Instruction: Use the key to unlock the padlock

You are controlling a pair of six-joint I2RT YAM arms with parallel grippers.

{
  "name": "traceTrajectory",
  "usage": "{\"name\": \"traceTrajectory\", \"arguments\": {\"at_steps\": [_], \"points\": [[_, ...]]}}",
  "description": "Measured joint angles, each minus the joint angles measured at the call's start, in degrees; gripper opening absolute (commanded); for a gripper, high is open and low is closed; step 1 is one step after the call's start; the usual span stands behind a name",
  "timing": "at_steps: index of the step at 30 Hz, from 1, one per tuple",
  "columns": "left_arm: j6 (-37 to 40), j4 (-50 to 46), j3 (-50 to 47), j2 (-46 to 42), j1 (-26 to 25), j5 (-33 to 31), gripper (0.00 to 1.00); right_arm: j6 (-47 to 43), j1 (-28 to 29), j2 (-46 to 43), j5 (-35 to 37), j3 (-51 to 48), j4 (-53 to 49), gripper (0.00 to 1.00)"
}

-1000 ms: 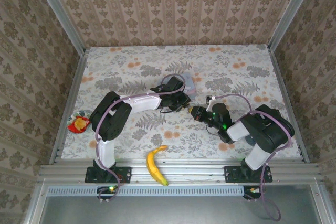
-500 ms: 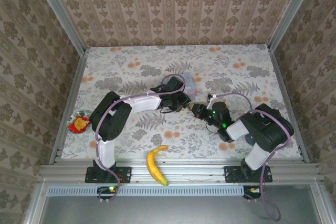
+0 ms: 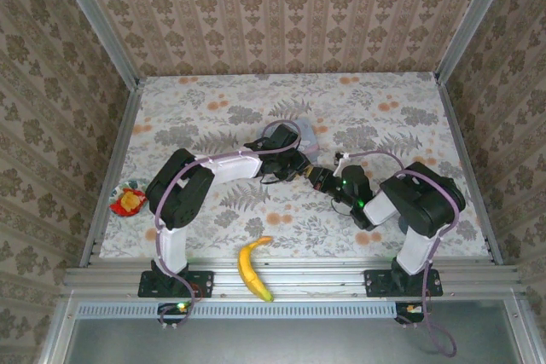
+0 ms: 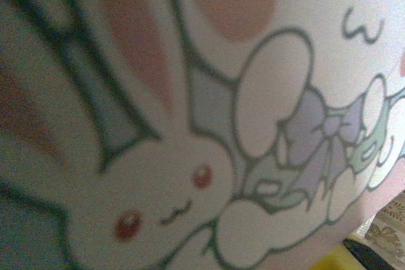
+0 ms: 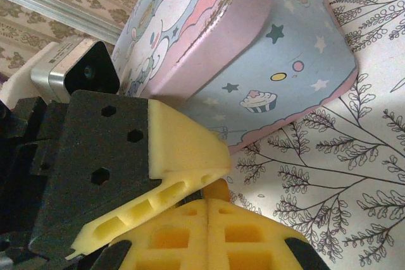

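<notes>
Right fingers [image 5: 207,210] shut, contents hidden, meet left fingers [image 5: 202,165], opening unclear; tin [image 5: 285,61] just beyond; unlocking seemingly unfinished.

pale blue-and-pink bunny-print tin [image 5: 266,61]; grey-orange floral table [image 3: 392,117]; yellow banana [image 3: 250,268]; yellow-and-black right claw [image 5: 207,210].

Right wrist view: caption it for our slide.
Shut right claw and left claw near a pastel cartoon tin on floral cloth.

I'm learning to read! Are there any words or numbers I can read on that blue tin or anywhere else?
None can be read.
The tin carries drawings: a bunny, a cupcake, stars.
A curly mark near the bunny is too blurred to tell.
</notes>
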Motion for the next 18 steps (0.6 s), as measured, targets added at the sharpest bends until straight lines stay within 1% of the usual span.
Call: {"name": "traceTrajectory", "arguments": {"at_steps": [5,6,7,9,13,18], "points": [[-0.1,0.0,0.0,0.0,0.0,-0.1,0.0,0.6,0.6,0.3,0.9,0.0,0.6,0.0],[-0.2,0.1,0.0,0.0,0.0,-0.2,0.0,0.7,0.7,0.3,1.1,0.0,0.6,0.06],[-0.3,0.1,0.0,0.0,0.0,-0.3,0.0,0.9,0.7,0.3,1.3,0.1,0.5,0.14],[-0.6,0.2,0.0,0.0,0.0,-0.3,0.0,1.0,0.8,0.3,2.0,0.3,-0.1,0.21],[-0.6,0.6,-0.2,0.0,0.0,-0.2,0.0,0.3,0.9,-1.9,3.5,0.3,-4.5,0.28],[-0.5,0.8,-0.4,0.0,0.0,0.0,0.0,-2.5,1.0,-9.4,5.1,0.3,-13.2,0.31]]}}
